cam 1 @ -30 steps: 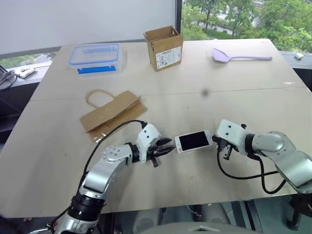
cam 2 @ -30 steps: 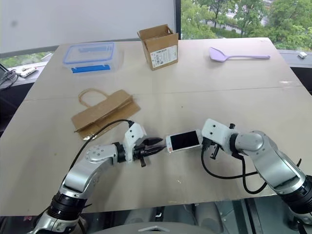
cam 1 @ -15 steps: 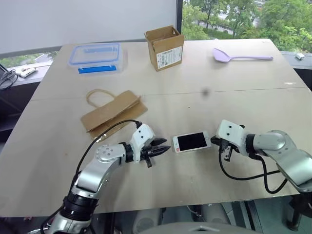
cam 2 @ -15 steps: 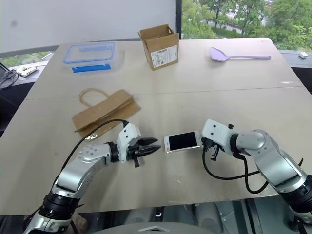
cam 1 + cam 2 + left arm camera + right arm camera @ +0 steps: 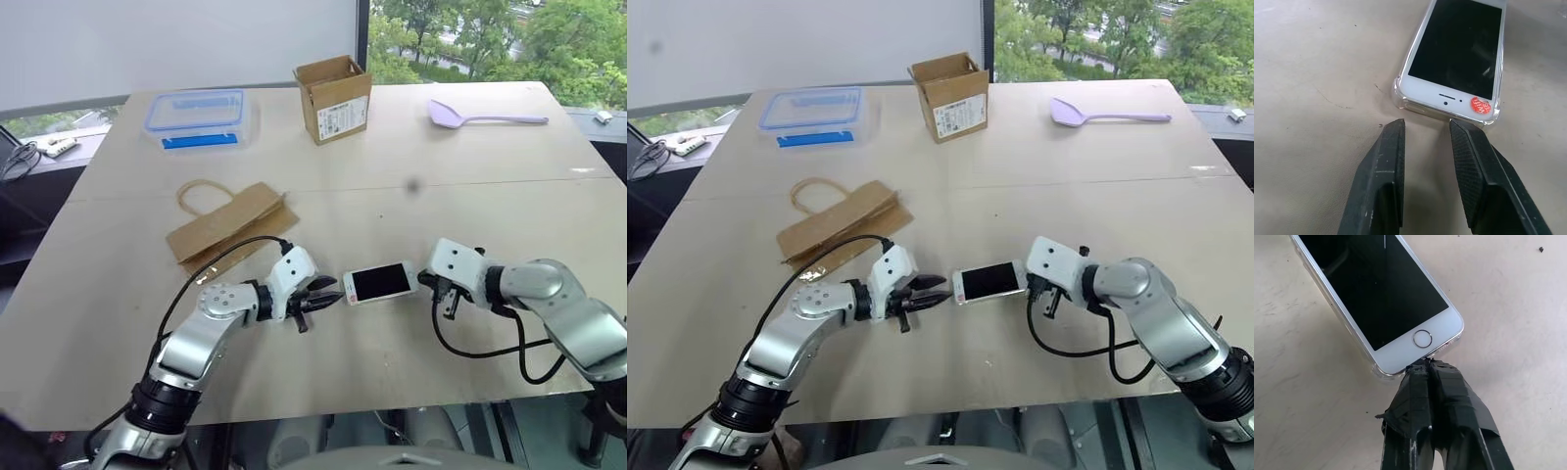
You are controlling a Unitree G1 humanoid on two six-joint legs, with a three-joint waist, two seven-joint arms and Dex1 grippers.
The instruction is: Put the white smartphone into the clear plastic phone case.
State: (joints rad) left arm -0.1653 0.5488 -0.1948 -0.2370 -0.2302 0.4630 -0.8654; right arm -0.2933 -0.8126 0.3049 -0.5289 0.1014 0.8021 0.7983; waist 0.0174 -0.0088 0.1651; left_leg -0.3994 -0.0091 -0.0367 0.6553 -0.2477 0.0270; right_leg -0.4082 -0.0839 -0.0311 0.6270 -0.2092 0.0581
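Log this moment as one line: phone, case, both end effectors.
phone: lying in case, screen up | left end effector: open, at earpiece end | right end effector: shut, tips against home-button end

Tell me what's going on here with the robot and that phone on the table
A two-armed robot is fitting the white smartphone into the clear plastic phone case on the table. The phone lies screen up with the clear rim showing around its corners, so it looks seated or nearly so. The right gripper, jaws shut, touches the home-button end. The left gripper, jaws apart, sits at the earpiece end, one finger at the case's corner. Neither holds the phone.
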